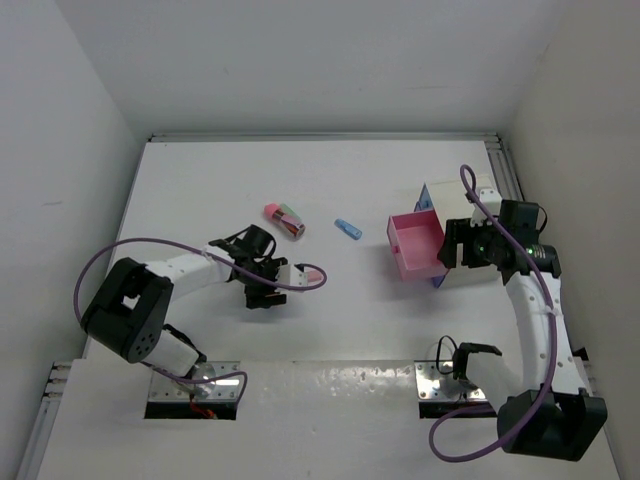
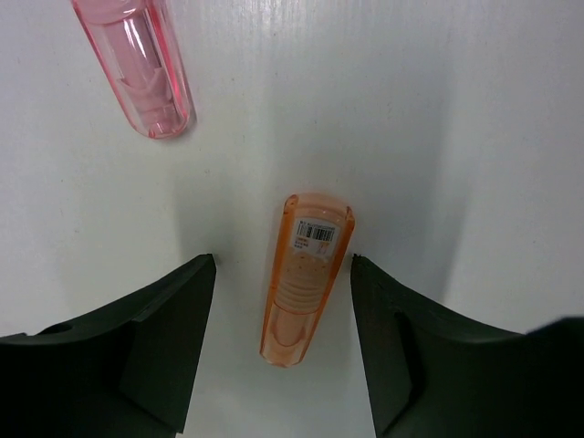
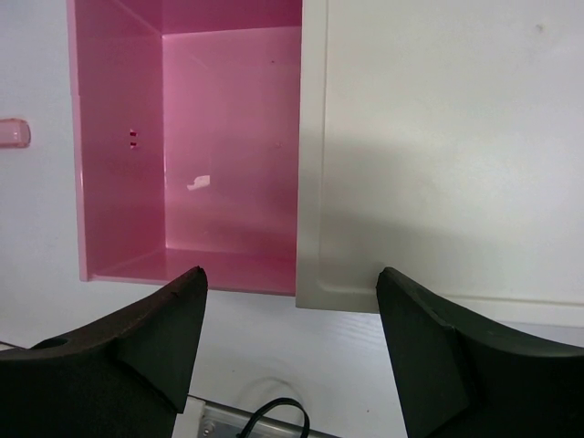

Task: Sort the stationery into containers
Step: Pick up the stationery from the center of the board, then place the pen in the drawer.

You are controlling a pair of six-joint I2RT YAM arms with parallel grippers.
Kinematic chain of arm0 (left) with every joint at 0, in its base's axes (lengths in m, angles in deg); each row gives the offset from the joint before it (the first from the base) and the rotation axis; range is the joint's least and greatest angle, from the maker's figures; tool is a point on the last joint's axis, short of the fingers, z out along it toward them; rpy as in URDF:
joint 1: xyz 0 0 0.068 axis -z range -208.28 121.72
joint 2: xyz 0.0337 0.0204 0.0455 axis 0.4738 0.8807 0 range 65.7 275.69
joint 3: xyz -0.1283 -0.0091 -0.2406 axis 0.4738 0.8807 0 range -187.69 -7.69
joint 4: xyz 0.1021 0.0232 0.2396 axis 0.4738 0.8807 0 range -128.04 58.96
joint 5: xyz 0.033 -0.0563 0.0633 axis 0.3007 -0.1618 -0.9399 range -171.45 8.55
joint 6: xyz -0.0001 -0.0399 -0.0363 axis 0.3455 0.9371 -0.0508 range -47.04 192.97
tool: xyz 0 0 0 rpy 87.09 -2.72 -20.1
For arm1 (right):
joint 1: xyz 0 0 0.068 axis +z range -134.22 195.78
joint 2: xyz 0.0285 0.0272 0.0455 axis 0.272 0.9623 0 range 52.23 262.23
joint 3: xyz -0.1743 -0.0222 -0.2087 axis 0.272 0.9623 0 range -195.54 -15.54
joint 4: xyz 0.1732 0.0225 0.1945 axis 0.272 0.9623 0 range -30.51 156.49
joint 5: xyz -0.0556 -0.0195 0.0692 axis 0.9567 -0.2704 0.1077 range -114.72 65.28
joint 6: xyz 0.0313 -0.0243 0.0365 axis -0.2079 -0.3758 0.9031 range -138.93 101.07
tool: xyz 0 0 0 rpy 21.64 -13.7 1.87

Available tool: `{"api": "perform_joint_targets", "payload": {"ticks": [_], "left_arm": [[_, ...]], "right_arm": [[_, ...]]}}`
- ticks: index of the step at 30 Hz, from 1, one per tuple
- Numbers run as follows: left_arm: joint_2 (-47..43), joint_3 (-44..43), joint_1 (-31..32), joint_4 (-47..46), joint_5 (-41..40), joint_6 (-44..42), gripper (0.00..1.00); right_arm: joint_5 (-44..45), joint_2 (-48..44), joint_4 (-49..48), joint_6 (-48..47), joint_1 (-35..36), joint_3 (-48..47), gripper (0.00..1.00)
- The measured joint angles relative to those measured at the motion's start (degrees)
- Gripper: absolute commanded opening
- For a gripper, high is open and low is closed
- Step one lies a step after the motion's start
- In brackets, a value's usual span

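An orange stationery piece (image 2: 303, 283) with a barcode label lies flat on the white table between my left gripper's (image 2: 282, 258) fingers. The jaws are open, with a gap on each side of it. A clear pink piece (image 2: 137, 64) lies just beyond, also seen from above (image 1: 313, 273). My left gripper (image 1: 268, 292) hides the orange piece in the top view. A pink-red cylinder with a mint green piece (image 1: 285, 220) and a blue piece (image 1: 347, 229) lie farther back. My right gripper (image 3: 292, 271) hangs open over the pink drawer (image 3: 228, 137), holding nothing.
The pink drawer (image 1: 415, 245) sticks out of the white cabinet (image 1: 470, 268) at the right. A blue panel (image 1: 428, 196) shows just behind it. Side walls enclose the table. A cable loop (image 1: 462, 355) lies by the right arm's base.
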Motion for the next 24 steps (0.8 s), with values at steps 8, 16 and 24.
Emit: {"api": "perform_joint_targets", "payload": {"ticks": [8, 16, 24], "left_arm": [[0.0, 0.1, 0.1, -0.4, -0.2, 0.6, 0.45], [0.0, -3.1, 0.1, 3.0, 0.7, 0.4, 0.13], [1.9, -30.4, 2.4, 6.9, 9.7, 11.6, 0.03]], "right_arm": [[-0.3, 1.5, -0.7, 0.0, 0.0, -0.6, 0.74], [-0.2, 3.8, -0.4, 0.3, 0.0, -2.3, 0.74], [-1.4, 7.0, 1.2, 3.2, 0.0, -5.9, 0.74]]}}
